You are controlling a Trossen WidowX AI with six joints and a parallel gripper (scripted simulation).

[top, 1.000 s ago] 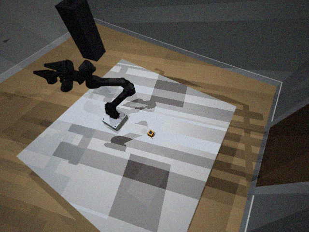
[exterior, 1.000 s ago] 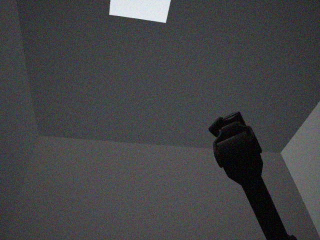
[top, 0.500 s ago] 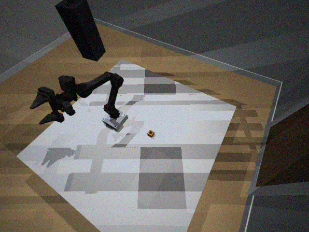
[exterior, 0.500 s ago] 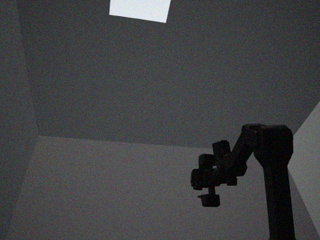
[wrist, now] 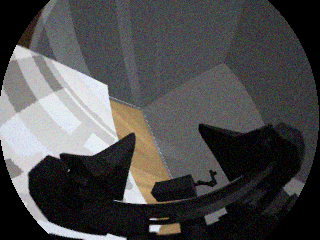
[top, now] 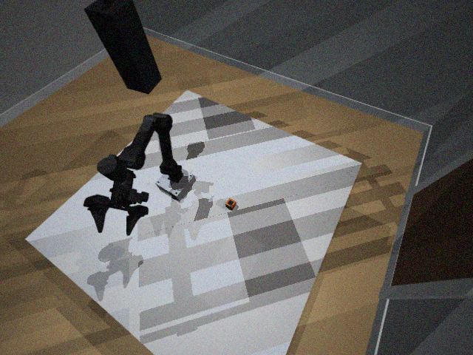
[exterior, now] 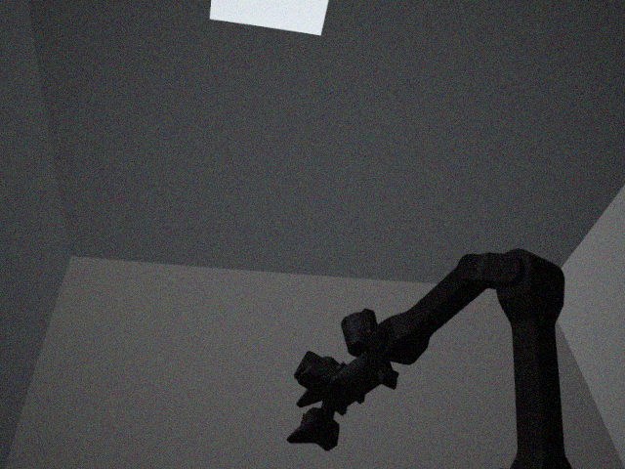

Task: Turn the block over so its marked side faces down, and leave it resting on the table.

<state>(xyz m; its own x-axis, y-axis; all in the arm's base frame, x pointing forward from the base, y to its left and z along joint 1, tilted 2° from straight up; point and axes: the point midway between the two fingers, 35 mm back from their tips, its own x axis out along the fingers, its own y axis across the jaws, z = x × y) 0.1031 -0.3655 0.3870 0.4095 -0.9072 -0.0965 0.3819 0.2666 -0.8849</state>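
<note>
Left: gripper (top: 114, 233) (exterior: 292, 422) (wrist: 167, 131) hangs over the table (top: 267, 321) (wrist: 50, 95), jaws wide and empty, probably to straddle the block later; right, past the arm's base (top: 168, 191): orange block (top: 230, 203) on the table, dark patch up, so likely unflipped.

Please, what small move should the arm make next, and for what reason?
I would probably swing the arm toward the block, keeping the fingers open. The block sits on the table with a dark square on its top, likely the marked side, while the open fingers are off to one side.
</note>
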